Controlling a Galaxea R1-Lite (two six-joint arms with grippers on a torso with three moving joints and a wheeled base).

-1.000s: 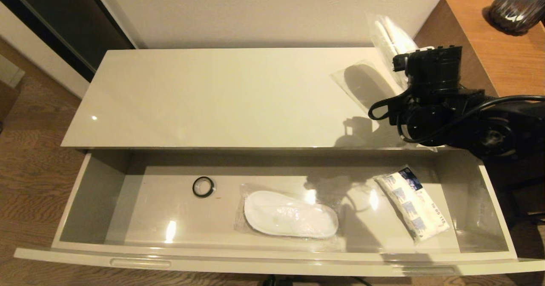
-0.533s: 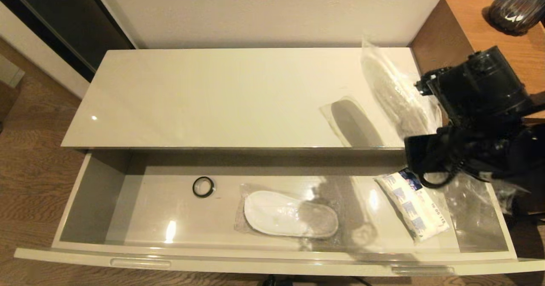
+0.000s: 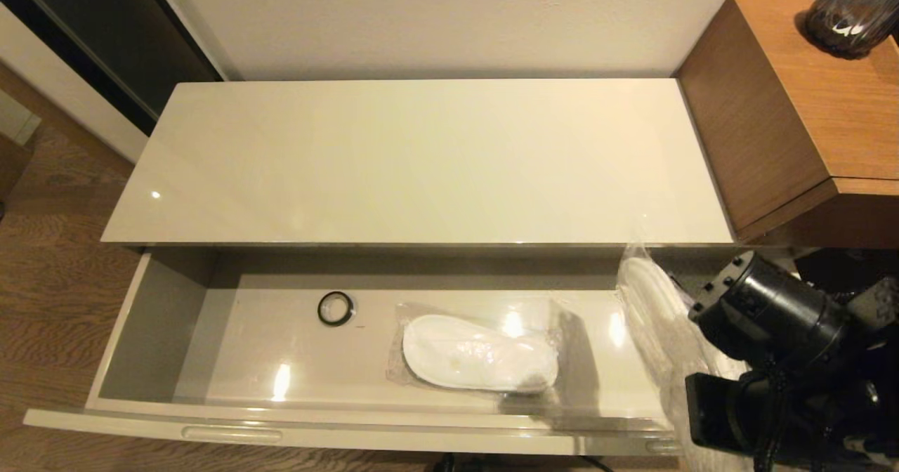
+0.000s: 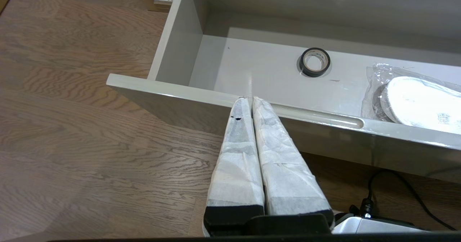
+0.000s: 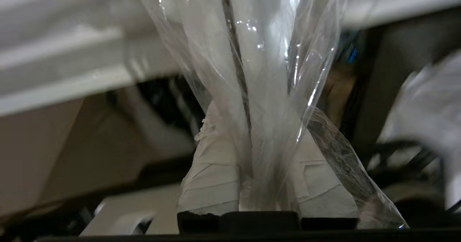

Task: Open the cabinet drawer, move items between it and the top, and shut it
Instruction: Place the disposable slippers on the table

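The cabinet drawer [image 3: 161, 317] stands pulled out below the cream top [image 3: 421, 163], which carries nothing. In it lie the black tape roll [image 3: 336, 308] and one plastic-sealed white slipper pack [image 3: 477, 354]. My right gripper [image 5: 259, 134] is shut on the clear bag of a second slipper pack [image 3: 650, 303], which it holds on edge over the drawer's right end. My left gripper [image 4: 248, 99] is shut and empty; its tips sit at the drawer's front rim beside the left handle slot [image 4: 320, 116]. From there the tape roll [image 4: 314, 62] shows inside.
A taller brown wooden unit [image 3: 786, 107] with a dark vase [image 3: 850, 12] stands right of the cabinet. My right arm [image 3: 772, 317] and the held bag cover the drawer's right end, so the blue-printed packet is hidden. Wood floor lies to the left.
My right gripper has carried the slipper pack off the top's right end, forward to over the drawer's right end. It now hides the blue-printed packet.
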